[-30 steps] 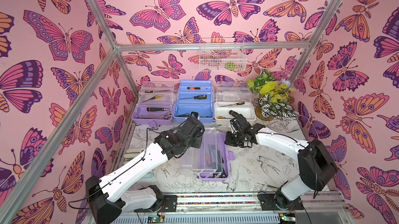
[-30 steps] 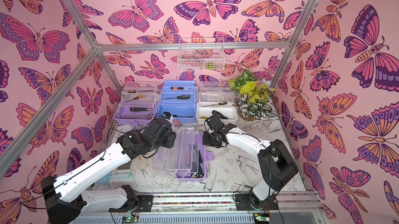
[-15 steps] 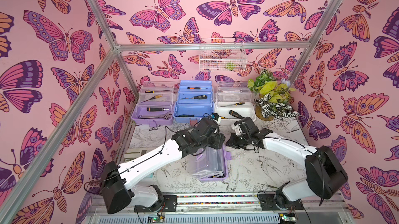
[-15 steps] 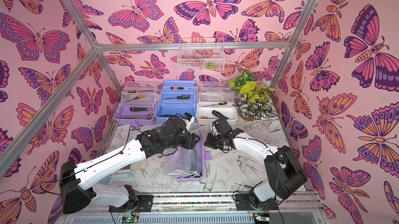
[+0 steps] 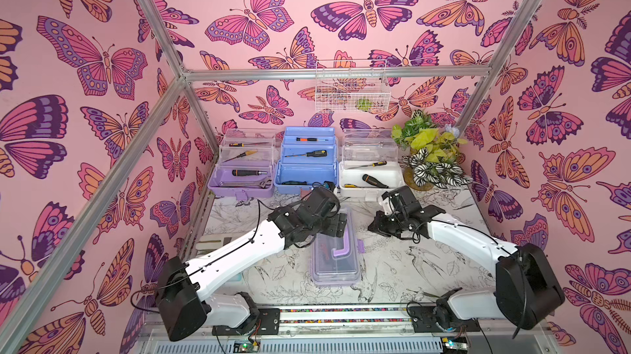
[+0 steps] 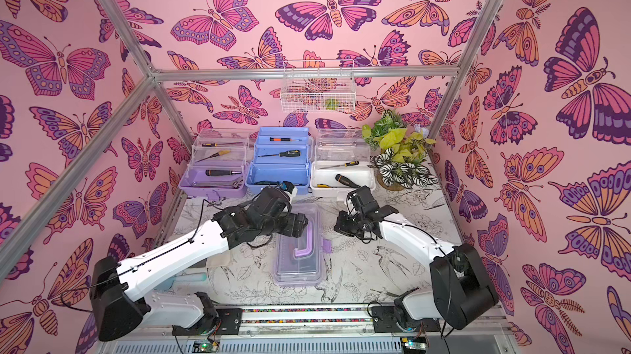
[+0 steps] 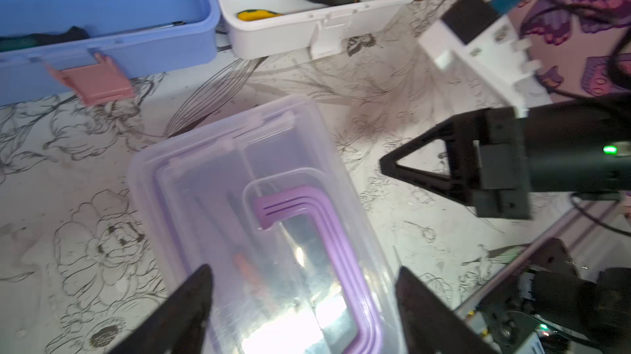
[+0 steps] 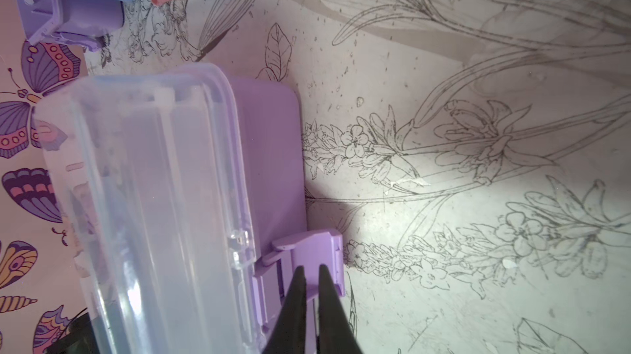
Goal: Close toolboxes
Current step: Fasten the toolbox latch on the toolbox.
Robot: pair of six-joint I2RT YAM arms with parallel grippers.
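A lilac toolbox [image 5: 336, 260] [image 6: 298, 263] lies in the middle of the table with its clear lid down and its lilac handle flat. My left gripper [image 5: 336, 225] [image 7: 302, 270] hovers open over its far end, the fingers apart on either side of the lid [image 7: 259, 219]. My right gripper [image 5: 372, 227] [image 8: 310, 267] is shut, empty, at the box's right side. Its tips overlap the lilac latch [image 8: 307, 253]; contact is unclear. Along the back stand three toolboxes with lids up: lilac [image 5: 240, 183], blue [image 5: 305, 173], white [image 5: 370, 180].
A potted plant [image 5: 430, 154] stands at the back right beside the white toolbox. A white wire basket [image 5: 351, 86] hangs on the back wall. A pale cloth [image 6: 218, 260] lies under my left arm. The arm bases sit on a rail [image 5: 341, 313] along the front edge.
The middle toolbox's lid has swung from open to down. My left gripper followed it to the right, then opened and let go. The right gripper stayed shut and drew back slightly.
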